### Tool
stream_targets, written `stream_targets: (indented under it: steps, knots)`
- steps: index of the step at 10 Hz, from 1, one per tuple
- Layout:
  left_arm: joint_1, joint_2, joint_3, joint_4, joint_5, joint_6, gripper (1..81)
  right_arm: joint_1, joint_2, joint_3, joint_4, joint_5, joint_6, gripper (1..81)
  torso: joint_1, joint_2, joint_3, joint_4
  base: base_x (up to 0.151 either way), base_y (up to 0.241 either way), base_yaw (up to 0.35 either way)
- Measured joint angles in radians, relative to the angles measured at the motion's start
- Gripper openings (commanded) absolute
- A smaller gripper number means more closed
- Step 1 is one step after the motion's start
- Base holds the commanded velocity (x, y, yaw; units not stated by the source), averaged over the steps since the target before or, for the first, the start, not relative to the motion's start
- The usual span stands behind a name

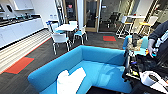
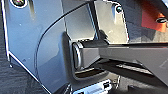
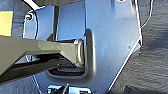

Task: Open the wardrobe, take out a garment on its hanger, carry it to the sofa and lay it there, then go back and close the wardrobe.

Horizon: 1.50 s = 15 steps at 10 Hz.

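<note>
We see the soft white garment [image 1: 69, 81] lying crumpled on the seat of the turquoise sofa [image 1: 100, 58], whose smooth upholstered back curves around it. We cannot tell how either claw is set.

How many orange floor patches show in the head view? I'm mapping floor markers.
2. One orange patch lies on the dark floor at the near left, beside the striped strip; the other lies farther back, before the glass doors. Furniture may hide more.
</note>
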Motion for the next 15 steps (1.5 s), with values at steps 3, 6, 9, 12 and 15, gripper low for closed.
stream_targets:
  steps: [3,6,9,12,15]
  knots:
    - [0.003,0.002,0.000,0.001,0.000,0.000,81.1,-0.001,0.000,-0.002,0.000,-0.002,0.000,81.1,0.000,0.000,0.000,0.000,-0.110,0.000,0.000]
    - [0.005,0.001,0.000,0.002,0.000,0.000,81.1,-0.002,0.006,-0.003,0.000,-0.001,0.000,81.1,0.000,0.000,0.000,0.000,-0.079,0.000,0.000]
    - [0.009,0.002,0.000,0.004,0.001,0.000,81.1,-0.006,0.005,-0.003,0.000,-0.004,0.000,81.1,0.000,-0.001,0.000,0.000,-0.044,0.000,0.000]
    - [0.003,0.002,0.000,0.005,0.000,0.000,81.1,-0.001,0.005,-0.004,0.000,-0.003,0.000,81.1,0.001,-0.001,0.000,0.000,0.000,0.000,0.000]
    - [0.007,0.001,0.000,0.006,0.001,0.000,81.1,-0.003,0.005,-0.004,0.000,-0.004,0.000,81.1,0.001,-0.001,0.000,0.000,0.000,0.000,0.000]
